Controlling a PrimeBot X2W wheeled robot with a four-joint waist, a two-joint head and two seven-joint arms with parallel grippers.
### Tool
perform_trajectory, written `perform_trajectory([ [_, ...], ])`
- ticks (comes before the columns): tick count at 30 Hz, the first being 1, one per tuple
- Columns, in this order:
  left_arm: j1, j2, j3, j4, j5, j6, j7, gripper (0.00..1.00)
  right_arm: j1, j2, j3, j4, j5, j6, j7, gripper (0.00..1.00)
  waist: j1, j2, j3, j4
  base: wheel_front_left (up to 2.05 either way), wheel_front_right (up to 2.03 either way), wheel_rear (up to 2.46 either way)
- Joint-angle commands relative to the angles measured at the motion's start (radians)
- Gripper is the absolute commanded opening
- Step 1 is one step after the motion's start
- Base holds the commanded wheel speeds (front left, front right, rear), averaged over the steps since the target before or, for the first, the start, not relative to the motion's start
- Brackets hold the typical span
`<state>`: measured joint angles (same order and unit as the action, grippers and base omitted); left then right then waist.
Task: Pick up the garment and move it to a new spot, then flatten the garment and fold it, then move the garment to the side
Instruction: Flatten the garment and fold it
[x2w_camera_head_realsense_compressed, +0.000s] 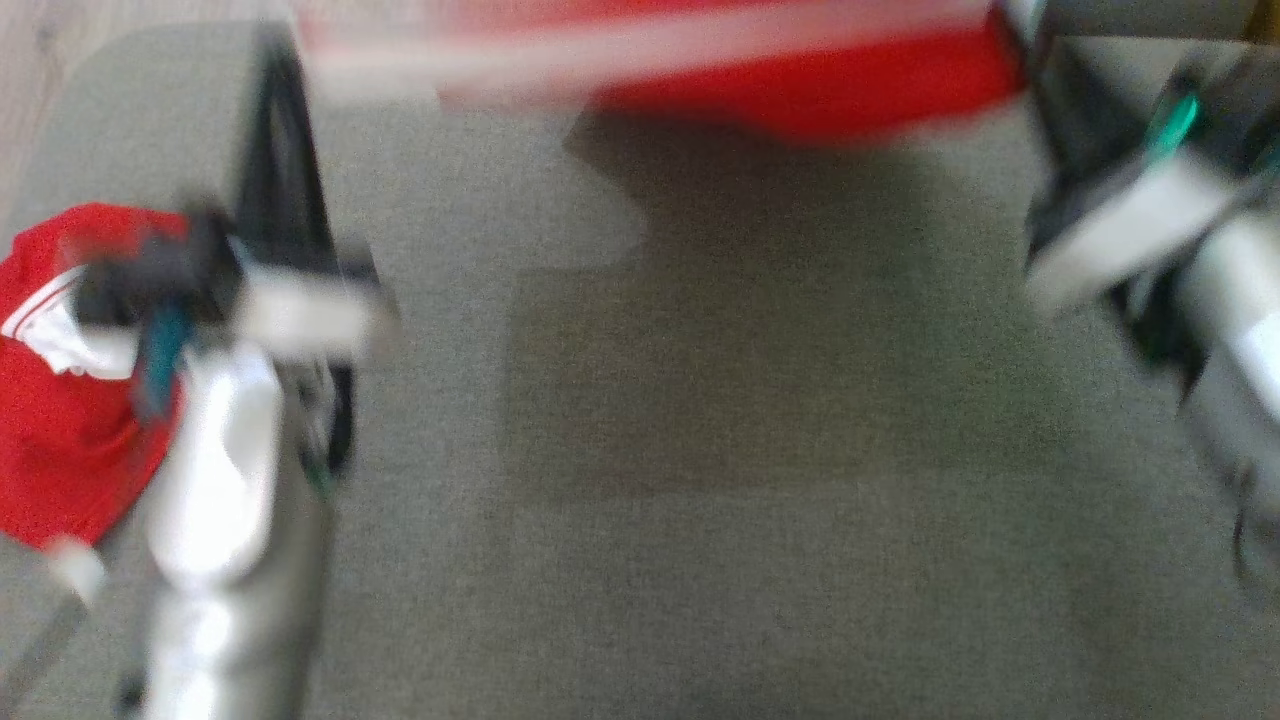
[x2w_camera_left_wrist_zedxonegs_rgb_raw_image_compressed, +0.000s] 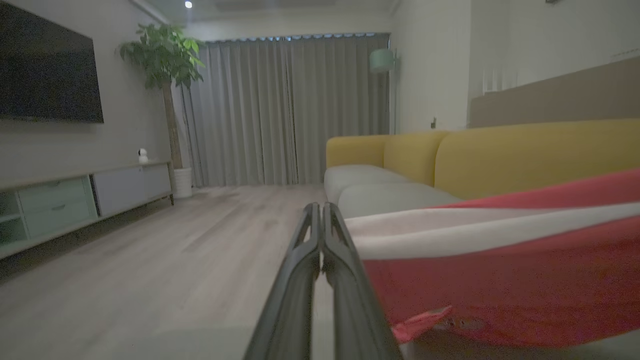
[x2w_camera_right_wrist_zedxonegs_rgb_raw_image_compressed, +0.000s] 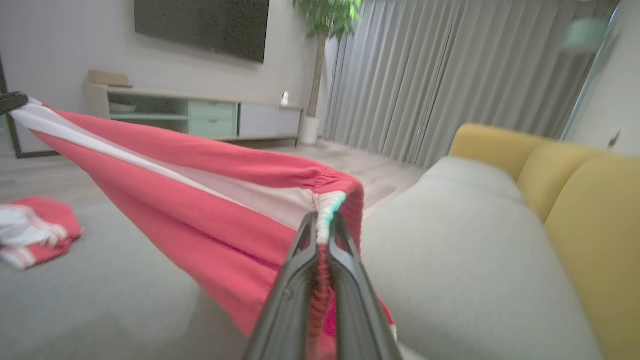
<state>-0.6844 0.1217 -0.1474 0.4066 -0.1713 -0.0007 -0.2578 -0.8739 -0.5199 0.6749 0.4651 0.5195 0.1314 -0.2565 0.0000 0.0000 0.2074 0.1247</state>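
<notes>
Garment (x2w_camera_right_wrist_zedxonegs_rgb_raw_image_compressed: 210, 220) red, white side stripe, gathered elastic waistband, stretched taut.

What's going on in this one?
The robot holds a red garment with a white stripe stretched in the air between its two arms, above the grey sofa seat. The right end effector is shut on the garment's gathered edge, and the left end effector is shut at the other end. A second red garment lies crumpled on the seat at the robot's left. Nothing is flattened or folded yet.
</notes>
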Motion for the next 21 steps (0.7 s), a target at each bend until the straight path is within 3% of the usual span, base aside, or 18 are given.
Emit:
perform_trajectory([
  [1, 0.050, 0.023, 0.047, -0.030, -0.010, -0.003, -0.004, 0.00, 0.066, -0.018, 0.006, -0.023, 0.009, -0.001, -0.005, 0.00, 0.0000, 0.0000, -0.014, 0.003, 0.00, 0.00, 0.00],
  [10, 0.523, -0.059, 0.070, -0.035, -0.034, -0.023, -0.004, 0.00, 0.475, 0.024, 0.013, -0.106, 0.017, -0.001, -0.005, 0.00, 0.0000, 0.0000, -0.107, -0.001, 0.00, 0.00, 0.00],
  [21, 0.789, -0.071, 0.126, -0.128, -0.015, -0.040, -0.004, 0.00, 0.807, 0.064, -0.069, -0.232, -0.002, -0.001, -0.005, 0.00, 0.0000, 0.0000, -0.199, -0.024, 0.00, 0.00, 0.00],
])
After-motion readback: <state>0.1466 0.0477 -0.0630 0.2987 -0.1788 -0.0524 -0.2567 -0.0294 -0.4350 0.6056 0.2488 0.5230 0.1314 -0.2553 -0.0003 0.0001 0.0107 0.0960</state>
